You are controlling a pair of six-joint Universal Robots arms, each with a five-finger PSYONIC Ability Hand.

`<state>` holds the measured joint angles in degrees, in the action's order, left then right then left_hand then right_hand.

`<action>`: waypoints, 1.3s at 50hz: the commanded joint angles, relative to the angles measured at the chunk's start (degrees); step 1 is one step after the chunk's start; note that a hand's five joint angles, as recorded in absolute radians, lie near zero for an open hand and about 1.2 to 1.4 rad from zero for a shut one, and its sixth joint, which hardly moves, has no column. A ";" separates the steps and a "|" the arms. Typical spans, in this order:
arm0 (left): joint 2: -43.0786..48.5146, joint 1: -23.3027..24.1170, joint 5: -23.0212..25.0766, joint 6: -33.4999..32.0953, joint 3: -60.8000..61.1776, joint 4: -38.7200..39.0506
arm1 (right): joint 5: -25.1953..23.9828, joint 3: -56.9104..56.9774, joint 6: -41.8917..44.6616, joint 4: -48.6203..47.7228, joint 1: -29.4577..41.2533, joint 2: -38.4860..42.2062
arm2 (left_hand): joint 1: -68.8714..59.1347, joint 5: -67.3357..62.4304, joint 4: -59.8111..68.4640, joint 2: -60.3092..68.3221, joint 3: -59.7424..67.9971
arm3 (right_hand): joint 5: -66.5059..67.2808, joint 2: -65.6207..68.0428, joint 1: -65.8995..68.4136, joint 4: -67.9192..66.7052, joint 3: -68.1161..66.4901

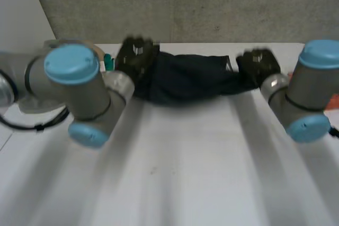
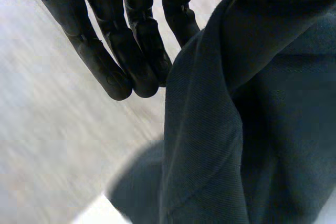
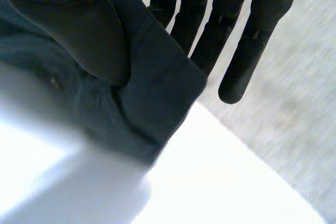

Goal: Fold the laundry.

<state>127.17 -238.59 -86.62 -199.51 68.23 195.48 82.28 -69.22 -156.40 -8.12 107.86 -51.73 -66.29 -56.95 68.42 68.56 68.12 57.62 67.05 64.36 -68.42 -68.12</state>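
Observation:
A dark blue-black garment [image 1: 185, 78] is stretched sideways between my two hands near the table's far edge, sagging a little in the middle. My left hand [image 1: 135, 56] is on its left end and my right hand [image 1: 258, 66] on its right end. In the left wrist view, the left hand [image 2: 131, 35] has straight fingers with the cloth [image 2: 252, 129] caught on the thumb side. In the right wrist view, the right hand [image 3: 231, 24] likewise has straight fingers, with an edge of the cloth [image 3: 79, 77] pinched under the thumb.
The white table [image 1: 175, 173] runs from the garment towards me. A small green thing [image 1: 108, 62] lies just beside the left hand. Something orange [image 1: 333, 101] sits at the table's right edge. A grey concrete wall [image 1: 212, 3] stands behind.

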 commanded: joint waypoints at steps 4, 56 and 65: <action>-4.38 -0.47 1.19 0.35 9.72 -10.37 | -0.54 -7.24 2.95 11.80 -3.35 -4.43 | 20.87 21.53 -23.00 -23.14 -22.70 | -18.18 -17.61 -14.93 18.99 18.69; 2.03 5.24 -13.31 3.61 5.42 -16.52 | -16.98 -12.25 20.36 2.84 -6.43 -1.53 | -13.71 -13.05 11.58 11.44 11.88 | 12.38 12.95 15.64 -11.58 -11.88; -10.61 4.20 -7.97 -11.12 13.66 -35.57 | -16.54 -16.03 29.36 33.63 -11.43 -13.13 | -13.71 -13.05 11.58 11.44 11.88 | 12.38 12.95 15.64 -11.58 -11.88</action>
<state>124.49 -233.30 -99.43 -199.59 75.06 172.30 65.71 -83.39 -135.34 4.82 100.00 -59.12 -66.67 -55.93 68.33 68.32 67.83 57.40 66.90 62.48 -68.17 -67.80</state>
